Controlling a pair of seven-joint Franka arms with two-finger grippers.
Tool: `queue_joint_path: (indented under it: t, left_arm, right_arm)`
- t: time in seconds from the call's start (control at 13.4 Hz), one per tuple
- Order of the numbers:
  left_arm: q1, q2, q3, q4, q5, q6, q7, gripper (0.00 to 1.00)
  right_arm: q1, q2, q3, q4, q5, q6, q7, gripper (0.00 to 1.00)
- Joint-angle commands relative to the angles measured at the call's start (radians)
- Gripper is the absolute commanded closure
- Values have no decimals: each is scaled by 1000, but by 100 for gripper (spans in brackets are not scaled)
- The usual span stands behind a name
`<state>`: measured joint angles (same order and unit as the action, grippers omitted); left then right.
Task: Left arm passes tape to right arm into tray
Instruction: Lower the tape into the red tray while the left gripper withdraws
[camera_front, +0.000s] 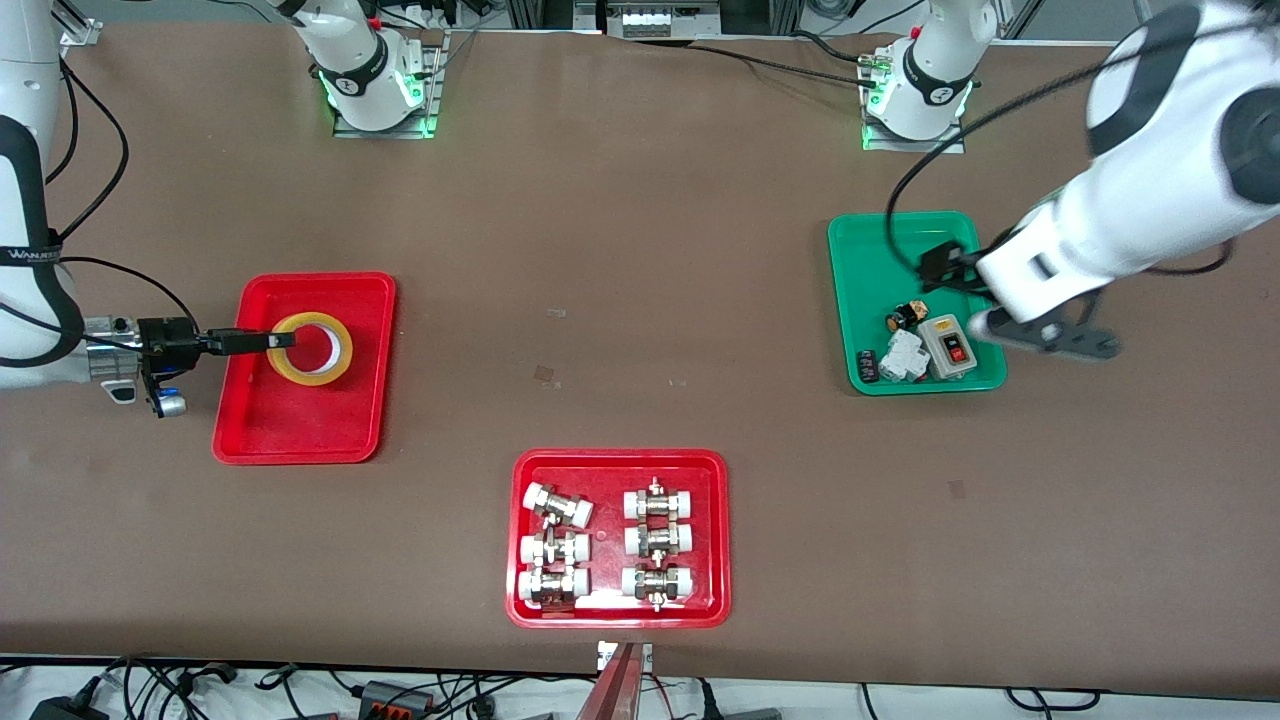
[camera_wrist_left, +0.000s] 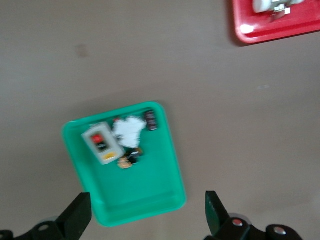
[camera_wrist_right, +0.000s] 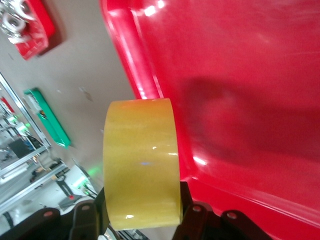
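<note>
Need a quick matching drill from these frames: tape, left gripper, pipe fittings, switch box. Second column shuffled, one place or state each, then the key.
Column one:
1. tape
2. left gripper
3. pipe fittings
4. switch box

Column two:
A. lying in the green tray
B. open and holding nothing, over the green tray
C. held by the right gripper over the red tray
D. in the red tray nearest the front camera

Pairs: 1-C, 2-B, 3-D, 4-A
</note>
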<state>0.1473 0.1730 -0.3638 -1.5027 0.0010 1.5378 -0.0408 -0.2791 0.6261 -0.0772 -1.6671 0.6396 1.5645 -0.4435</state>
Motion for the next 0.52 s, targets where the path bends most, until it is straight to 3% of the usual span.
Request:
queue_joint_path:
  t: [0.0,0.22,0.45]
  left_arm:
    - [-67,-114,135,-56,-3,1,78,0]
    - [-80,-248,138,-189,-21,33,-3,0]
    - [-103,-299,140,-293,-19,76,-48,0]
  right_arm:
    - [-60,50,19,21,-5,-23,-95,56]
    - [-60,72,20,24,25,-15,-98,56]
    - [-60,83,25,26,55,-14,-104,56]
